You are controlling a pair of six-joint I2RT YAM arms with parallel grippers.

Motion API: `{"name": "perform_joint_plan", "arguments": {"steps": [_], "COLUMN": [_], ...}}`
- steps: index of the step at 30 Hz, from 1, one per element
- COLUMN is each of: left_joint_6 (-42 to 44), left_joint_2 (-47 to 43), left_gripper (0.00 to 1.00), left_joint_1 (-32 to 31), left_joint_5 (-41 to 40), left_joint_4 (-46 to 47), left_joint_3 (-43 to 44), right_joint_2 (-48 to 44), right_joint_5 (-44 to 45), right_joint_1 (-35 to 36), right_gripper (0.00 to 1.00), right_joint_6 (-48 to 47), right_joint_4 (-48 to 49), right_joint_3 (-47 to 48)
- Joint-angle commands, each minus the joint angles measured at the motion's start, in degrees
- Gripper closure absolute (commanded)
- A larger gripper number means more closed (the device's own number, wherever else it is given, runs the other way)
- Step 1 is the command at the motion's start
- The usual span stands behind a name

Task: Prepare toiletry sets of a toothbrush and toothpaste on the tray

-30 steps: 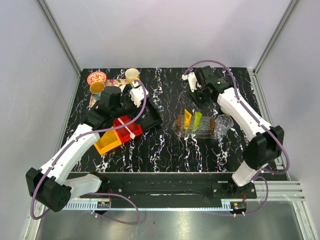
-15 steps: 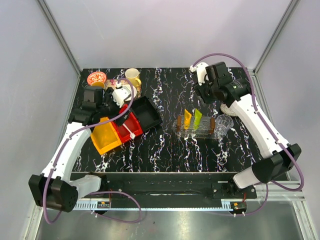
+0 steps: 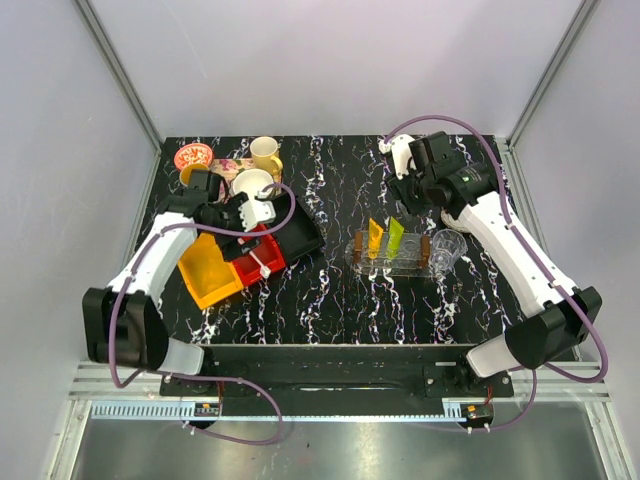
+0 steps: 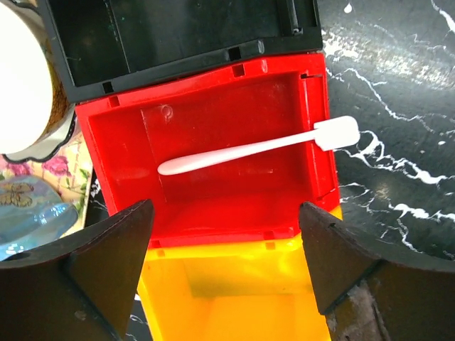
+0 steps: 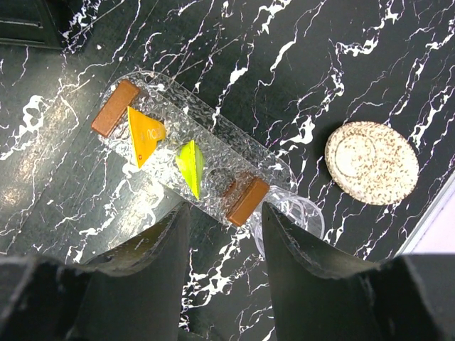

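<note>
1. Two pincers are in view. Both are open and neither has hold of anything.
2. Left pincer [image 4: 226, 212]: I read its jaws as spread wide. It hovers above the far end of the red bin [image 4: 213, 192].
3. Toothbrush [image 4: 256, 145]: it lies aslant in the red bin. The handle end is on the bin floor. The head rests over the side wall and juts out above the bench [image 4: 398, 106].
4. The red bin sits between the black bin [image 4: 178, 35] and the yellow bin [image 4: 227, 298], touching both.
5. Right pincer [image 5: 224, 213]: its jaws stand partly apart, and it hangs above the tray [image 5: 220, 135].
6. Toothpaste: the orange-yellow toothpaste tube [image 5: 144, 131] and the lime green toothpaste tube [image 5: 192, 165] stand side by side in the rack [image 5: 245, 200].
7. The rack rests on the tray. The tray lies on the bench, well apart from the bins.
8. A clear glass [image 5: 298, 213] stands just beside one end of the tray.
</note>
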Motion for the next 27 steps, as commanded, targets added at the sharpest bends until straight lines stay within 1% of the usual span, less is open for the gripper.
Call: {"name": "perform_joint_plan", "arguments": {"steps": [1,3,5,9,14,27], "left_joint_6": [9.63,11.48,12.71,14.47,17.01,18.78], "left_joint_2": [5.04,6.90,8.92,11.74,13.67,17.72], "left_gripper": [0.14,0.16,0.16,0.17,0.18,0.17], "left_joint_1": [0.45,0.45,0.36,-0.43,-1.22,-4.82], "left_joint_5": [3.44,3.78,3.53,1.42,-0.43,-6.05], "left_joint_4": [-3.60,-5.87,-6.24,-6.76,-6.59,-2.73], "left_joint_3": [6.62,9.09,10.32,10.50,8.84,4.88], "right_joint_2": [-2.55,-2.55,-2.38,-1.85,-1.15,-1.32], "right_joint_5": [-0.78,-0.78,-0.70,-1.22,-1.84,-2.28], "right_joint_1": [0.43,0.52,0.43,0.43,0.52,0.52], "right_gripper": [0.50,0.50,0.50,0.50,0.51,0.51], "right_joint_6": [-0.58,-0.75,-0.75,-0.84,-0.67,-0.49], "right_joint_4": [2.05,2.05,2.14,2.67,2.93,3.19], "right_joint_3": [-0.41,-0.58,-1.11,-1.73,-2.17,-3.49]}}
